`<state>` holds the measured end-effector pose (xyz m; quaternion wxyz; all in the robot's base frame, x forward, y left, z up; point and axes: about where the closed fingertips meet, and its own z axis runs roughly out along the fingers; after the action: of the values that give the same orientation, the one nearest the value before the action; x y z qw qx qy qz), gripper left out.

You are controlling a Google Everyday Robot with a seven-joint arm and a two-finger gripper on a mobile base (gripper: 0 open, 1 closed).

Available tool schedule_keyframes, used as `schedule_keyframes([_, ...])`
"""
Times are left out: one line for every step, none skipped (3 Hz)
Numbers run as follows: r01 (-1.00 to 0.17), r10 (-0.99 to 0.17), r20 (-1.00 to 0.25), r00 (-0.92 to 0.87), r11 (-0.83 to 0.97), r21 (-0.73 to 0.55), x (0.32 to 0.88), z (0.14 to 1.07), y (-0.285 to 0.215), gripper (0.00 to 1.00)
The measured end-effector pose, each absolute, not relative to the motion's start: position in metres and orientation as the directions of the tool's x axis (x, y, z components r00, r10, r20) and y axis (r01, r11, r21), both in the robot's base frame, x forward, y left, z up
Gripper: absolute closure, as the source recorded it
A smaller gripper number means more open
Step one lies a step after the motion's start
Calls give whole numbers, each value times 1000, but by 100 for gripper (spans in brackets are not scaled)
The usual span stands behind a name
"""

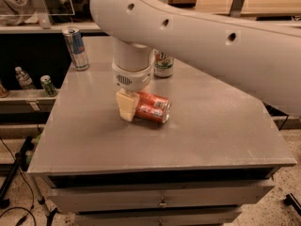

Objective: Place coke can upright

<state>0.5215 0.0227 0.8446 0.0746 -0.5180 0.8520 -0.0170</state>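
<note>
Camera view: sideways coke can [153,108] touches the jaws, low over the table [211,126]; whether spread, cannot tell.

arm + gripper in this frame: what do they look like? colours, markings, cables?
The arm is a thick, smooth white tube with a row of small dark round holes. The wrist is a white cylinder with a small dark grille. The gripper, down beside the lying coke can, is cream and blocky. No cables are visible.
</note>
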Motion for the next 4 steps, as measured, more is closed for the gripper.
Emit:
schedule_keyframes([-879, -884, -111, -454, 465, -103, 520, 846, 17, 64])
schedule_keyframes([-884, -888, -124, -443, 456, -106, 519, 853, 14, 88])
schedule_keyframes([-894, -893, -207, -401, 430, -122, 522, 883, 12, 100])
schedule_keyframes([-917, -886, -345, -309, 374, -141, 527, 929, 13, 100])
